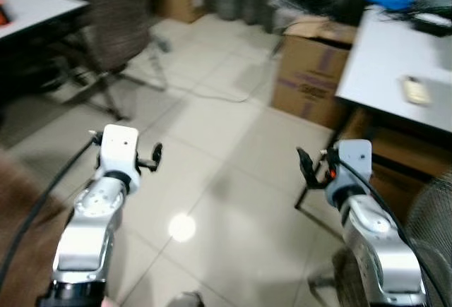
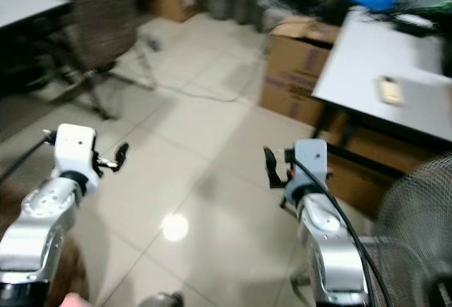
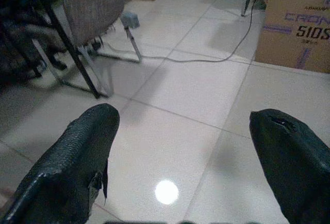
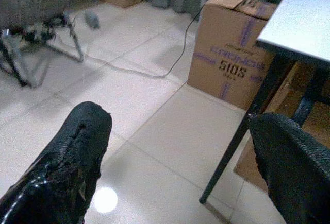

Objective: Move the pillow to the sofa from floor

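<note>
No pillow can be made out in these blurred frames. A brown soft surface (image 1: 18,229) fills the lower left corner; I cannot tell what it is. Both silver arms are raised over the tiled floor (image 1: 219,152). My left gripper (image 1: 152,157) is open and holds nothing; in its wrist view the two black fingers (image 3: 77,157) stand wide apart above bare tiles. My right gripper (image 1: 307,167) is open too, with its fingers (image 4: 72,152) spread in front of a cardboard box and a table leg.
A cardboard box (image 1: 311,74) stands ahead on the right beside a white table (image 1: 395,74) with a dark leg (image 4: 232,152). A grey chair (image 1: 116,25) stands ahead left, a cable (image 1: 212,95) crosses the floor, and a fan grille (image 1: 431,229) is at the near right.
</note>
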